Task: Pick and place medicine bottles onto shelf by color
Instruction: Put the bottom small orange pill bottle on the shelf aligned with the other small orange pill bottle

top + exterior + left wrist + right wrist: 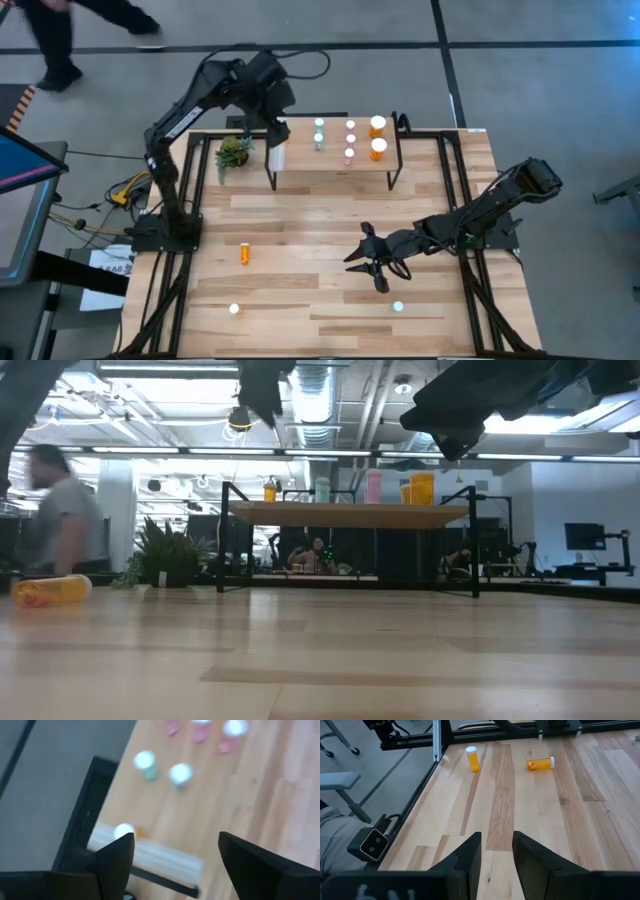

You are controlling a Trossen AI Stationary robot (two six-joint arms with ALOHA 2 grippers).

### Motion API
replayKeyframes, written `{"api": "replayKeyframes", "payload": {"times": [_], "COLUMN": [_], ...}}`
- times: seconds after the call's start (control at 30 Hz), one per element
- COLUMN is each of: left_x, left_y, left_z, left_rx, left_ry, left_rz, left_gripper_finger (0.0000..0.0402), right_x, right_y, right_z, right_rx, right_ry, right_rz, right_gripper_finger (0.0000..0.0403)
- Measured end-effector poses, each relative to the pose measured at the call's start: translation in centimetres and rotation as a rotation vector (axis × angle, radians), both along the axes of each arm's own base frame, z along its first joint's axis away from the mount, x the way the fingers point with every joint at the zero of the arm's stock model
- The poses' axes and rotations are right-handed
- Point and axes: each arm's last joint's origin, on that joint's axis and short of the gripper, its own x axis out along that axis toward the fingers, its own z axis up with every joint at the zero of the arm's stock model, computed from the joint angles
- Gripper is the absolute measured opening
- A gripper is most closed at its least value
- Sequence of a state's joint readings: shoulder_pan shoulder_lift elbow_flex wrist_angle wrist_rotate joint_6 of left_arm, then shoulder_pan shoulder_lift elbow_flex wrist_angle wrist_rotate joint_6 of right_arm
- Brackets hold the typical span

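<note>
My left gripper (275,135) hangs open over the shelf (300,160) upper-center, right gripper (378,268) narrowly parted, empty, above lower-right tabletop (300,230).

Two dark jointed arms, each with a black two-fingered claw (375,262).

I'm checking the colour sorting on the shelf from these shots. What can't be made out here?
- Bottle under the left gripper, high view: hidden by the arm; the left wrist view blurs it and a finger cuts it off.
- Bottles on the shelf, left wrist view: blurred, colours uncertain.
- Two white caps on the table's near side, high view: too small to tell body colour.
- Right gripper, low view: cut off by the top edge.
</note>
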State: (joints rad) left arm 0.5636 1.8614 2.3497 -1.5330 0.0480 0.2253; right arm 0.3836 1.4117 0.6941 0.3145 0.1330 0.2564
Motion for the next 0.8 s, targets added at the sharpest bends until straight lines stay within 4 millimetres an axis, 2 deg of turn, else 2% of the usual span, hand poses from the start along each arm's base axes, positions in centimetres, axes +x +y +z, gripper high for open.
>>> {"api": "replayKeyframes", "payload": {"times": [0.2,0.33,0.4,0.53,0.7,0.8], "left_x": [-1.2,-3.0,-4.0,-5.8,-7.6,-8.3], "left_y": [-5.5,-9.0,-10.8,-14.9,-19.7,-21.6], "left_z": [2.3,2.2,1.4,-1.7,-7.3,-10.7], "left_rx": [0.036,0.058,0.04,-0.02,-0.104,-0.176], "left_ry": [-0.068,-0.09,-0.113,-0.159,-0.192,-0.167], "left_rz": [-0.08,-0.06,-0.044,-0.017,-0.007,0.003], "left_gripper_finger": [0.0248,0.024,0.0238,0.0238,0.0237,0.0237], "right_x": [0.0,0.0,0.0,0.0,0.0,0.0], "right_y": [0.0,0.0,0.0,0.0,0.0,0.0], "right_z": [0.0,0.0,0.0,0.0,0.1,0.1], "right_rx": [-0.002,-0.002,-0.002,-0.009,-0.014,-0.016], "right_ry": [0.0,0.0,0.0,-0.002,-0.012,-0.014], "right_rz": [0.001,0.002,0.002,0.005,0.007,0.005], "right_gripper_finger": [0.0132,0.0132,0.0132,0.0132,0.0133,0.0132]}}
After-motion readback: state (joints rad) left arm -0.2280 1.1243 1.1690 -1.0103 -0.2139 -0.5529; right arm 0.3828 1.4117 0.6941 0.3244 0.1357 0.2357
